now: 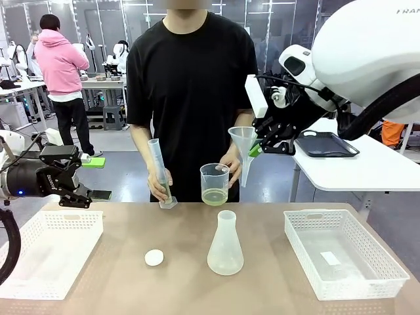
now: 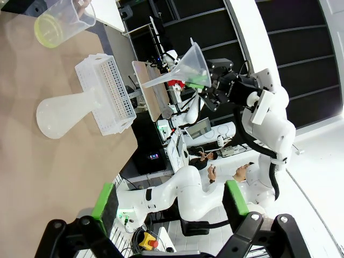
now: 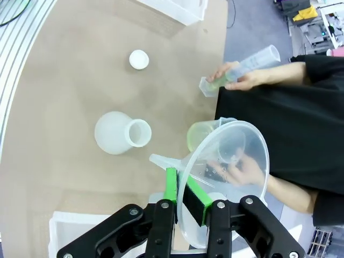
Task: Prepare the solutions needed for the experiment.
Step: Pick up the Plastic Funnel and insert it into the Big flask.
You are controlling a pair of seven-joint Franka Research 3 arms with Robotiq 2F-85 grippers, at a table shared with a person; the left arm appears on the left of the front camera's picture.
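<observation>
Robot's right hand (image 1: 257, 147) (image 3: 183, 191): raised above the far side of the desk (image 1: 164, 289), green pads clamped tight on the rim of a clear funnel (image 1: 241, 141) (image 3: 231, 161). The funnel hangs spout-down from the hand, wide mouth up.

Yellow-green liquid (image 1: 214, 195) (image 3: 199, 134): a shallow layer in the bottom of a clear measuring cup (image 1: 214, 180). The cup sits just below and beside the funnel's spout, toward the desk's middle. One of the person's hands (image 1: 231, 161) is on the cup's far side, close under the right hand.

Flask (image 1: 225, 246) (image 3: 121, 133): upright on the desk, below the right hand and nearer the robot than the cup, apart from both.

Measuring tube (image 1: 159, 172) (image 3: 242, 70): beyond the cup from the right hand, tilted, gripped by the person's other hand (image 1: 159, 185), base off the desk. There is a greenish tint at its base, probably liquid, though the view is too poor to be sure.

White disc (image 1: 154, 258): flat on the desk, between the two robot hands, near the flask.

Robot's left hand (image 1: 95, 178) (image 2: 171, 198): fingers spread wide, holding nothing, hovering above the far edge of a white basket (image 1: 52, 223). The cup and flask lie well off from it toward the right hand.

Second white basket (image 1: 341, 216): on the desk below the right hand, to its outer side.
</observation>
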